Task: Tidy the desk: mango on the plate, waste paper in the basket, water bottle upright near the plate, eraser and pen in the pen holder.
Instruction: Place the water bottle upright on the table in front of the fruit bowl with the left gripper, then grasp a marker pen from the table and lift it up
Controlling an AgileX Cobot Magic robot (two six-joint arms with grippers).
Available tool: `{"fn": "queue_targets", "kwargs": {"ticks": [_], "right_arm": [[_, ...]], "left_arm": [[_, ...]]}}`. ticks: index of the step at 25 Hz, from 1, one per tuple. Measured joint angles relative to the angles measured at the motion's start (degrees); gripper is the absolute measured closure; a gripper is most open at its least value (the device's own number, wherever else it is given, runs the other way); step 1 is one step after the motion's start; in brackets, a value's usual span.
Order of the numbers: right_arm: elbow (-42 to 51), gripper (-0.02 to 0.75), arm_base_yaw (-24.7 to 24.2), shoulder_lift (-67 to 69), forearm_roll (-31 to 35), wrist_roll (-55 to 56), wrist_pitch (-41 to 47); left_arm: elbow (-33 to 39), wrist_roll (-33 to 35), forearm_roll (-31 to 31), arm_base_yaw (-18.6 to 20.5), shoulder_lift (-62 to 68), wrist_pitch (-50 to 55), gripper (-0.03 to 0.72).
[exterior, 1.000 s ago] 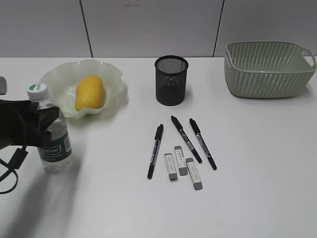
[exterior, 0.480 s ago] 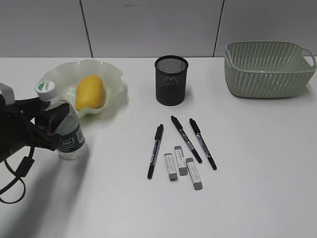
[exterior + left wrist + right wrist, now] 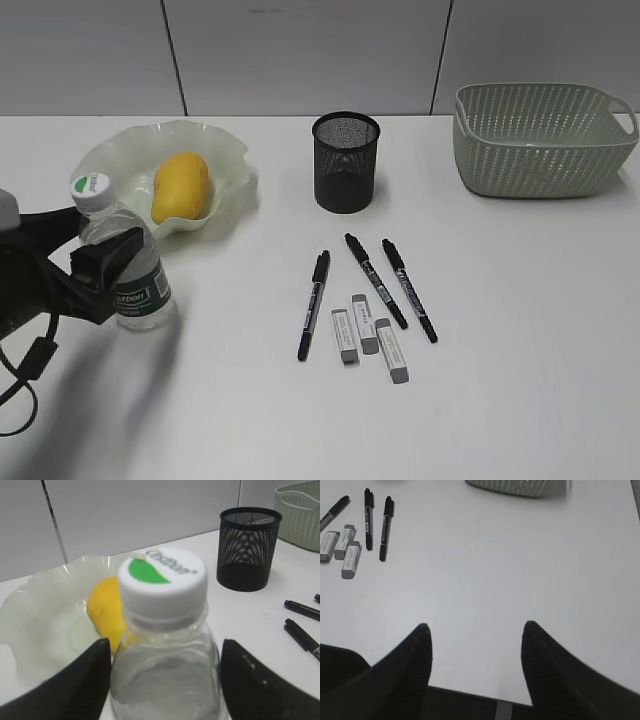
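Observation:
The water bottle (image 3: 125,262) stands upright on the desk (image 3: 520,330), just in front of the plate (image 3: 225,150). My left gripper (image 3: 108,266) is shut on its body; in the left wrist view the fingers (image 3: 165,647) flank it below the white cap (image 3: 162,580). The mango (image 3: 180,187) lies in the plate. Three black pens (image 3: 375,280) and three erasers (image 3: 363,322) lie mid-desk, in front of the pen holder (image 3: 346,162). My right gripper (image 3: 476,630) is open and empty above the desk's front edge. No waste paper is in view.
The basket (image 3: 540,140) stands at the back right. A grey tiled wall runs behind the desk. The right wrist view shows the pens (image 3: 368,517) and erasers (image 3: 340,545) at its upper left.
My left gripper carried the water bottle right and toward the plate. It was tilted half a second ago and now stands upright on the desk.

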Motion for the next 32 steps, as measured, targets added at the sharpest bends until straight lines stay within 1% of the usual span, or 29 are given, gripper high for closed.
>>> {"fn": "queue_targets", "kwargs": {"ticks": [6, 8, 9, 10, 11, 12, 14, 15, 18, 19, 21, 24, 26, 29, 32], "right_arm": [[0.0, 0.282, 0.0, 0.0, 0.0, 0.0, 0.0], [0.0, 0.282, 0.0, 0.0, 0.0, 0.0, 0.0], [0.0, 0.282, 0.0, 0.0, 0.0, 0.0, 0.0], [0.0, 0.282, 0.0, 0.0, 0.0, 0.0, 0.0], [0.0, 0.282, 0.0, 0.0, 0.0, 0.0, 0.0], [0.0, 0.282, 0.0, 0.0, 0.0, 0.0, 0.0], [0.0, 0.282, 0.0, 0.0, 0.0, 0.0, 0.0], [0.0, 0.282, 0.0, 0.0, 0.0, 0.0, 0.0], [0.0, 0.282, 0.0, 0.0, 0.0, 0.0, 0.0], [0.0, 0.282, 0.0, 0.0, 0.0, 0.0, 0.0], [0.0, 0.282, 0.0, 0.0, 0.0, 0.0, 0.0], [0.0, 0.282, 0.0, 0.0, 0.0, 0.0, 0.0], [0.0, 0.282, 0.0, 0.0, 0.0, 0.0, 0.0], [0.0, 0.282, 0.0, 0.0, 0.0, 0.0, 0.0], [0.0, 0.282, 0.0, 0.0, 0.0, 0.05, 0.0]], "left_arm": [[0.11, -0.85, 0.14, 0.0, -9.02, 0.95, 0.168], [-0.27, -2.67, 0.15, 0.0, -14.49, 4.72, 0.168], [-0.84, -4.75, 0.15, 0.0, -17.12, 7.81, 0.168], [-1.72, -7.08, 0.29, 0.0, -20.62, 13.66, 0.17], [-3.38, -9.92, 0.95, 0.0, -24.39, 22.33, 0.175], [-5.73, -12.19, 2.15, 0.0, -27.59, 33.62, 0.184], [-10.96, -14.21, 4.01, -0.2, -34.76, 56.36, 0.212], [-14.3, -14.72, 4.24, -0.26, -37.93, 68.26, 0.229], [-19.99, -15.29, 3.89, -0.26, -46.33, 95.83, 0.256], [-21.04, -15.15, 3.52, -0.26, -49.51, 103.32, 0.259], [-21.61, -13.86, 1.59, -0.26, -57.07, 114.71, 0.262], [-21.81, -10.97, -2.06, -0.26, -66.73, 126.25, 0.263], [-21.75, -10.18, -3.1, -0.26, -73.83, 130.93, 0.263], [-21.04, -9.98, -3.0, -0.26, -83.02, 134.22, 0.263], [-20.53, -9.85, -3.0, -0.26, -90.56, 134.15, 0.263]]}}
